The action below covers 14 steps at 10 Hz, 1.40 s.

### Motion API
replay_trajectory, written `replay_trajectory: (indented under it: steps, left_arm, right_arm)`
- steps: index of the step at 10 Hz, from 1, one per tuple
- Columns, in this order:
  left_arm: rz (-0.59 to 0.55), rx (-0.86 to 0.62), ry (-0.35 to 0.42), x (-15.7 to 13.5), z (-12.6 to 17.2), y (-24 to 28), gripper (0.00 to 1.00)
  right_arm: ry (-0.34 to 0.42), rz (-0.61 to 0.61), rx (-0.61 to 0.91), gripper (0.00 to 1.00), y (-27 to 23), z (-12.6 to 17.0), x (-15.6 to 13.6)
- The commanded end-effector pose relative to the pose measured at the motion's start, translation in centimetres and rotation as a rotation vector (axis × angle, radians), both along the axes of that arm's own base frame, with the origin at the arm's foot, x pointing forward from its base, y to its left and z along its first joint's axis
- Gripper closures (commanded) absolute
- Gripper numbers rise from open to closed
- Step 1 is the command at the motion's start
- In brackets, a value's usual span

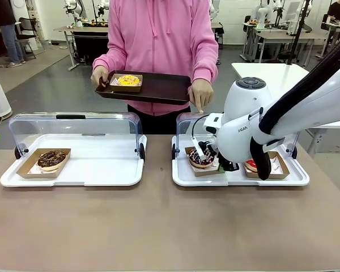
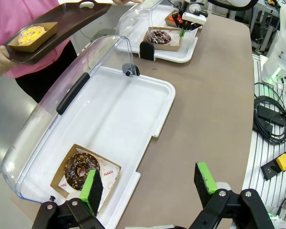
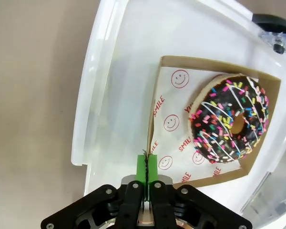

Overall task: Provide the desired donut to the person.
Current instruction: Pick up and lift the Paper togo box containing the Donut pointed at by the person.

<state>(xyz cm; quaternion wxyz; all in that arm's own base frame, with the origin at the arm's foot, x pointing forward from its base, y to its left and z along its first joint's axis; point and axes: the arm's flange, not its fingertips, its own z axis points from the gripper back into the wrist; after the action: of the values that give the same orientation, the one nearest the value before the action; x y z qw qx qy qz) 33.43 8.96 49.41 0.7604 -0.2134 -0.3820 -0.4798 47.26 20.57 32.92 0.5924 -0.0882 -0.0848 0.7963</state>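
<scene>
A chocolate donut with coloured sprinkles lies in a brown cardboard tray printed with smileys, inside the right white case. My right gripper is shut on that cardboard tray's near edge, green pads pinched together; in the front view the right gripper sits beside the sprinkled donut. The person in pink holds a dark serving tray carrying a yellow donut, with one finger pointing down at the right case. My left gripper hangs open over the table edge of the left case.
The left case has its clear lid raised and holds a chocolate nut donut in a cardboard tray. A red-glazed donut lies in the right case behind my right arm. Bare brown table spreads in front.
</scene>
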Motion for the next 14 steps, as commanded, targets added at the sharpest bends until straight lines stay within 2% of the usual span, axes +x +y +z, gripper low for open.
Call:
replay_trajectory:
  steps: [1, 5, 6, 10, 12, 14]
  left_arm:
    - [-0.003, -0.014, -0.006, 0.0, -0.1, 0.1, 0.00]
    - [-0.003, -0.014, -0.006, 0.0, -0.1, 0.1, 0.00]
    - [-0.003, -0.014, -0.006, 0.0, -0.1, 0.1, 0.00]
    - [-0.003, -0.014, -0.006, 0.0, -0.1, 0.1, 0.00]
    - [-0.003, -0.014, -0.006, 0.0, -0.1, 0.1, 0.00]
    - [-0.003, -0.014, -0.006, 0.0, -0.1, 0.1, 0.00]
  right_arm:
    - [0.050, 0.028, -0.007, 1.00, -0.4, 0.2, 0.9]
    - [0.065, 0.028, 0.009, 1.00, -0.7, 1.0, 0.5]
    - [0.048, 0.023, 0.021, 1.00, -1.3, 1.9, -0.4]
    - [-0.056, 0.025, 0.023, 1.00, -3.7, 6.4, -6.0]
    - [-0.127, 0.024, 0.037, 1.00, -4.6, 7.5, -9.0]
    - [-0.170, 0.055, 0.079, 1.00, -5.9, 9.2, -13.4]
